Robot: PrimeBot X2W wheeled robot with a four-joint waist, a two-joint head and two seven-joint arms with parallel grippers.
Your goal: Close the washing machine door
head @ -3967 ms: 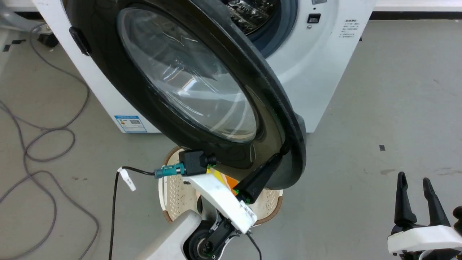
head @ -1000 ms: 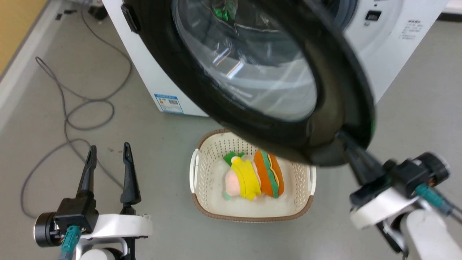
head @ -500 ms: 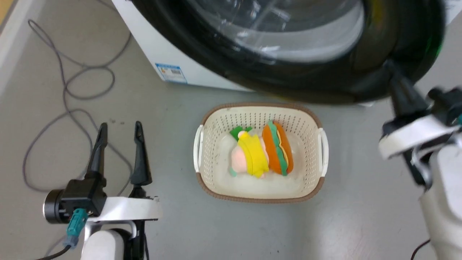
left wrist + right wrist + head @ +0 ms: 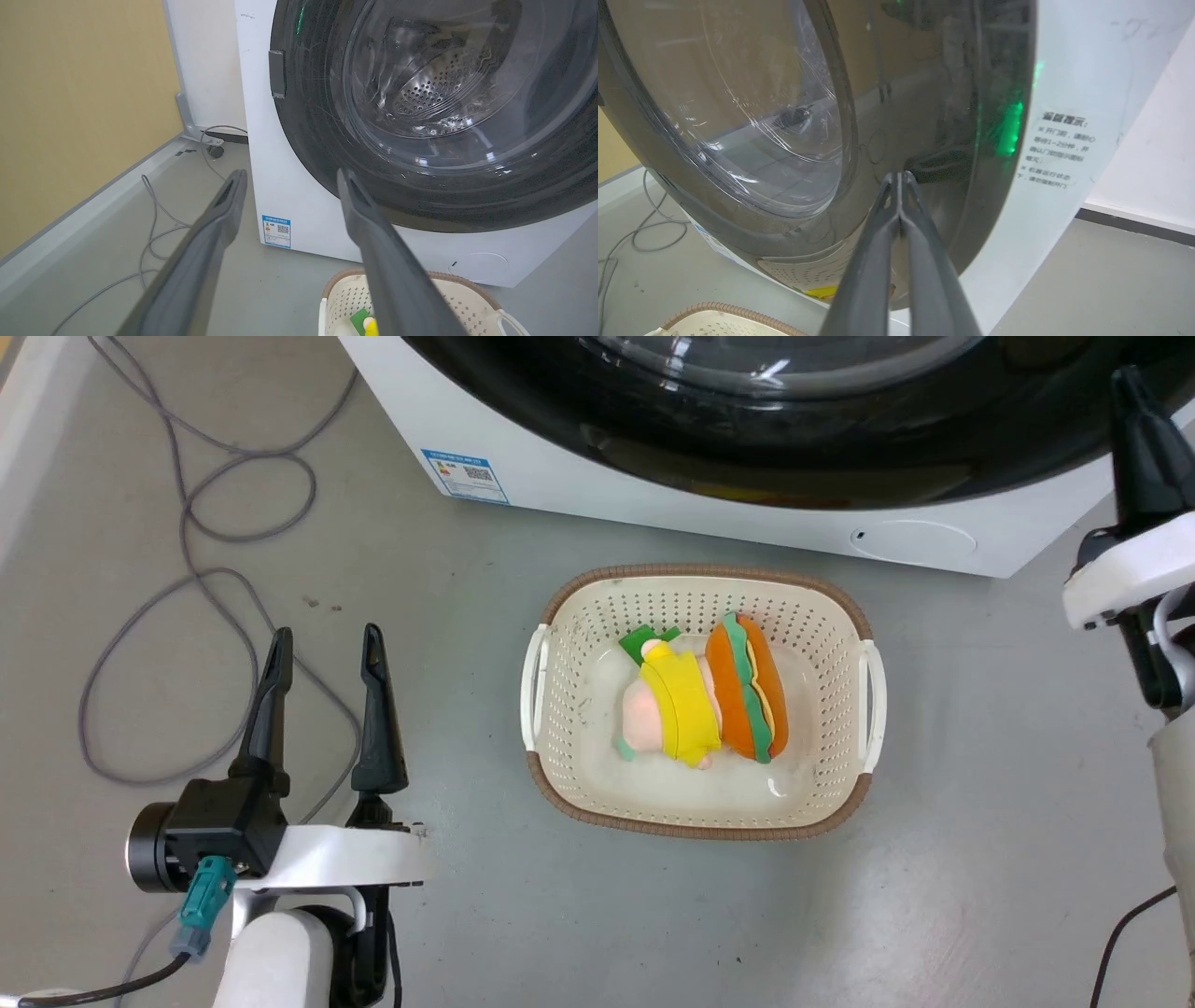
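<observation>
The right fingers, pressed together, seemingly touch the washing machine door.

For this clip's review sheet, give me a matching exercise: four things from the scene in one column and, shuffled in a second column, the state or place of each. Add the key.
Things
1. left hand
2. right hand
3. basket
4. washing machine door

States or places
a. fingers together, tips at a glossy black ring
b. on the floor, holding plush toys
c. fingers spread, over bare floor
d. lying against the front of the washing machine

Pairs: 1-c, 2-a, 3-b, 4-d
</observation>
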